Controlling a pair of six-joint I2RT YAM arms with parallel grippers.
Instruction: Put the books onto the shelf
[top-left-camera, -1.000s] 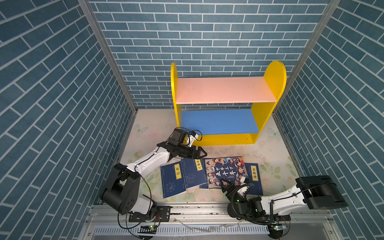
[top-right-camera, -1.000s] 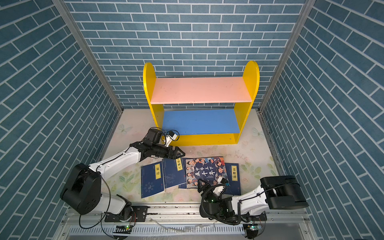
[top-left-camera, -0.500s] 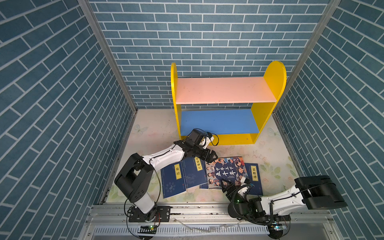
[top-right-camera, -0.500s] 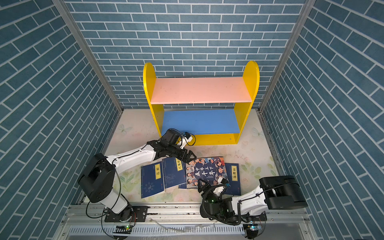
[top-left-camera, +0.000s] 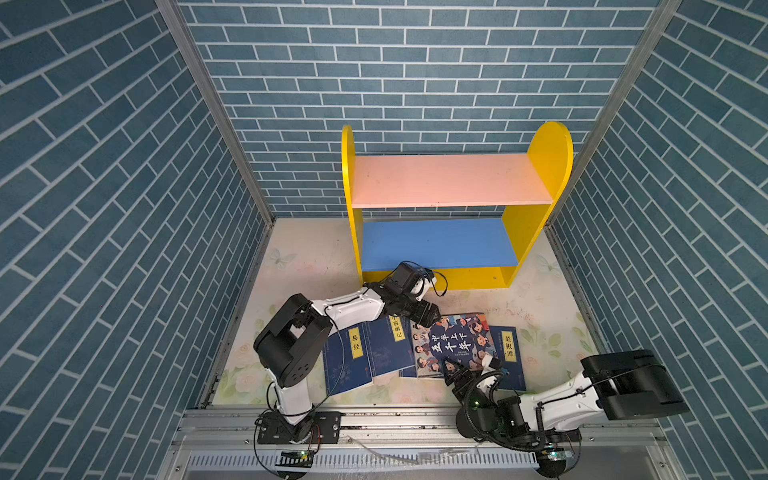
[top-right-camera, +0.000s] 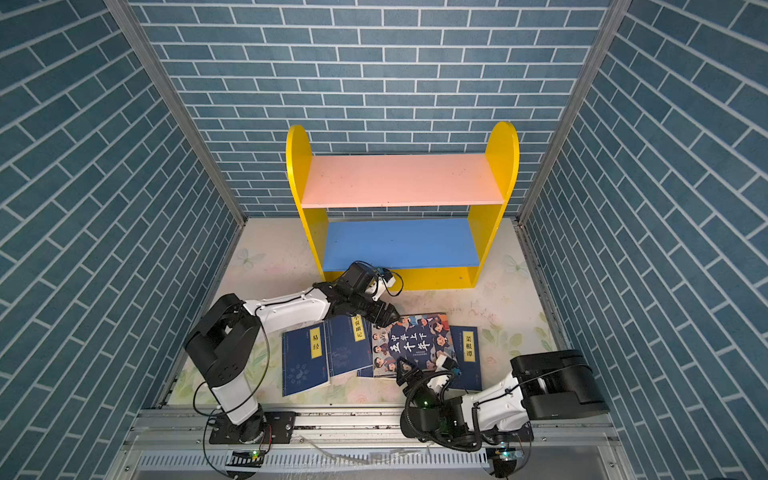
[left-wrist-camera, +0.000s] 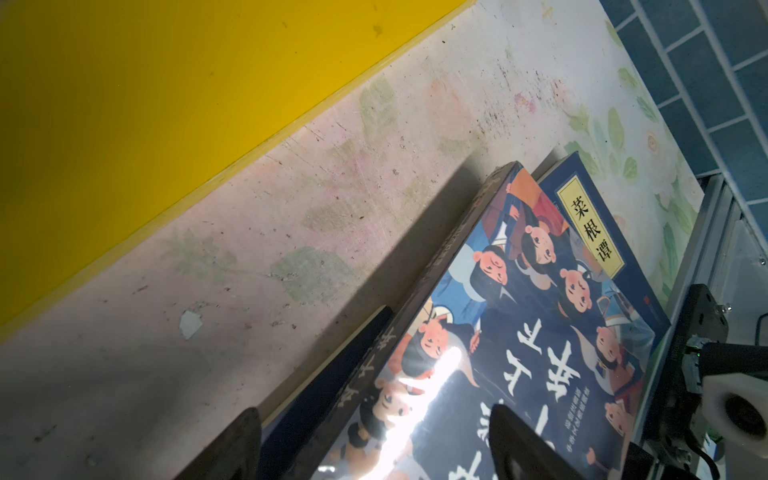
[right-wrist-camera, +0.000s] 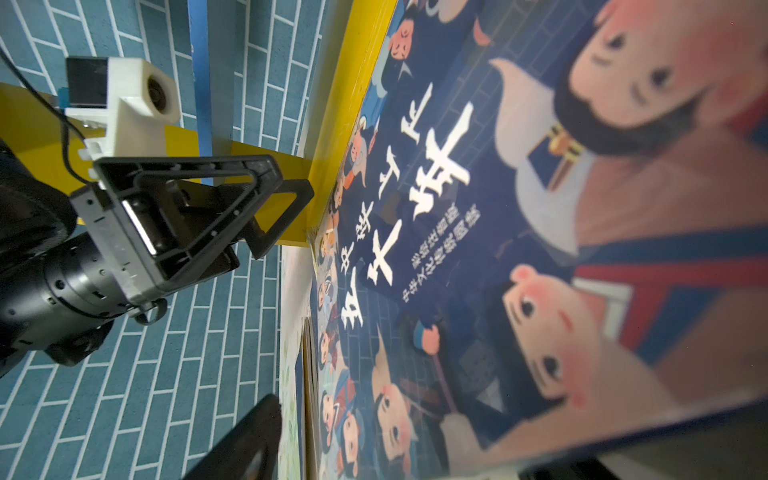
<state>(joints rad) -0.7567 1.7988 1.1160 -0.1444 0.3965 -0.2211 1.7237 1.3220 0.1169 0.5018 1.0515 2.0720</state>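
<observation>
- Two pincers show, both with jaws apart; the right pincer (top-left-camera: 471, 366), low in the frame, sits at the near edge of the cartoon book (top-left-camera: 455, 345).
- That book lies flat on the bench (top-left-camera: 307, 274), lower centre, with navy books (top-left-camera: 388, 349) beside it left and right.
- Left pincer (top-left-camera: 428, 319) straddles its far edge near the left corner.
- Shelf (top-left-camera: 548, 158) stands behind, upper centre, pink board over blue.

books (top-left-camera: 453, 345): lying flat, overlapping row | shelf (top-left-camera: 449, 180): upright just behind
</observation>
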